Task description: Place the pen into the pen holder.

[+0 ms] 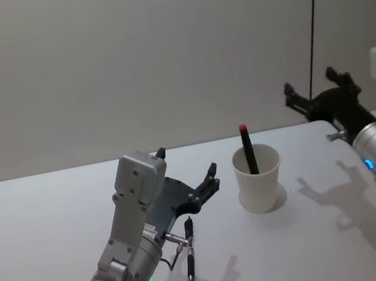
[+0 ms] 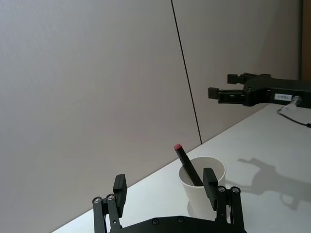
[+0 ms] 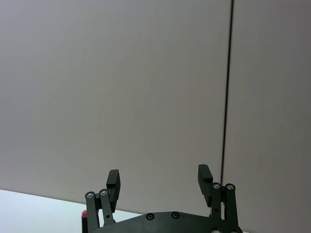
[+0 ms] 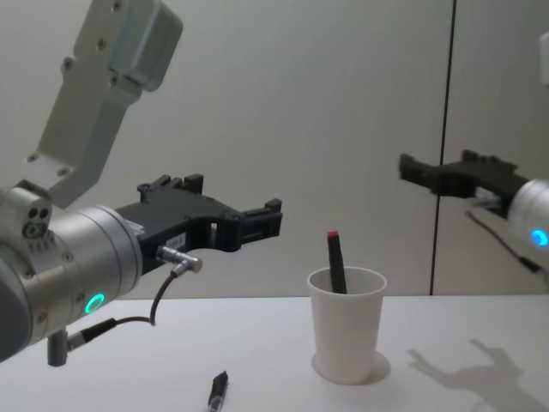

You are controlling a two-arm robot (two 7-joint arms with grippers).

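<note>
Left end effector (image 1: pixel 187 161) hovers above the counter (image 1: pixel 44 231) with its fingers spread wide and nothing between them. It sits just left of the pen holder (image 1: pixel 259 179) and does not touch it. In the left wrist view, the left end effector (image 2: pixel 164 182) points toward the pen holder (image 2: pixel 194 194), and the two black fingertips (image 2: pixel 119 183) stand well apart. In the chest view, the left end effector (image 4: pixel 232 202) is level and sits higher than the cup rim. The pen (image 1: pixel 248 148), black with a red top end, stands inside the pen holder. It leans against the inner wall and its upper part projects above the rolled rim. The chest view shows the same arrangement: the pen (image 4: pixel 335 262) rises out of the pen holder (image 4: pixel 346 330), which stands upright on the counter. A second pen (image 1: pixel 190 253), dark in colour, lies flat on the counter near the left wrist, well clear of the holder; its tip (image 4: pixel 217 393) is also visible in the chest view. Right end effector (image 1: pixel 310 86) is raised above the right side of the counter, well apart from the holder. Its fingers are also spread and empty, as the right wrist view (image 3: pixel 158 177) confirms.
</note>
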